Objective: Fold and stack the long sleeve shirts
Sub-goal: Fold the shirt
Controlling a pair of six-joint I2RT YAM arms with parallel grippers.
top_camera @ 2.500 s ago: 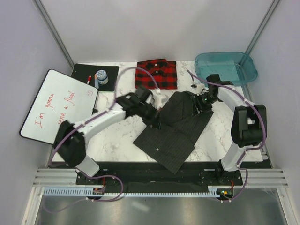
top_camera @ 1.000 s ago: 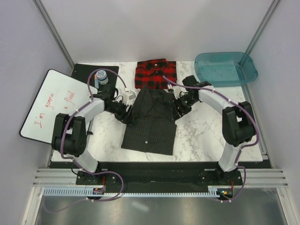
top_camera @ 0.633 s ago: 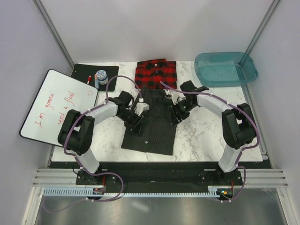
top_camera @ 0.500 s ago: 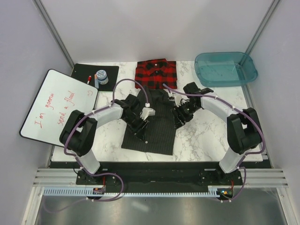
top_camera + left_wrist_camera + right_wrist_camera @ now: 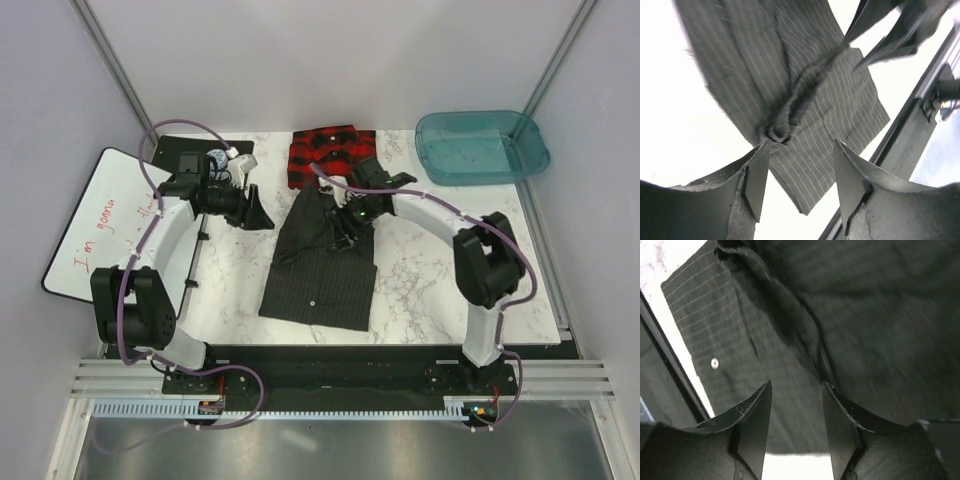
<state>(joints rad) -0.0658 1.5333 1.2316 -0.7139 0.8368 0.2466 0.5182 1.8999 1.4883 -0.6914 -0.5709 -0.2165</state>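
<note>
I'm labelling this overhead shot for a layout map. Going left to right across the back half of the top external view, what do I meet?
First the whiteboard → black mat → red-and-black plaid shirt → teal plastic tub.

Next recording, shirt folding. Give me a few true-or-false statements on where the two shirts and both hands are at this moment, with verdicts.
1. The plaid shirt lies folded at the far edge of the table. True.
2. The pinstriped shirt is stacked on the plaid shirt. False: it lies on the table nearer the arms, not on top.
3. The left hand grips the pinstriped shirt. False: it is open, off to the shirt's left, with nothing between its fingers.
4. The right hand is over the pinstriped shirt, fingers apart. True.
5. The teal tub holds a shirt. False: no shirt is in it.
</note>
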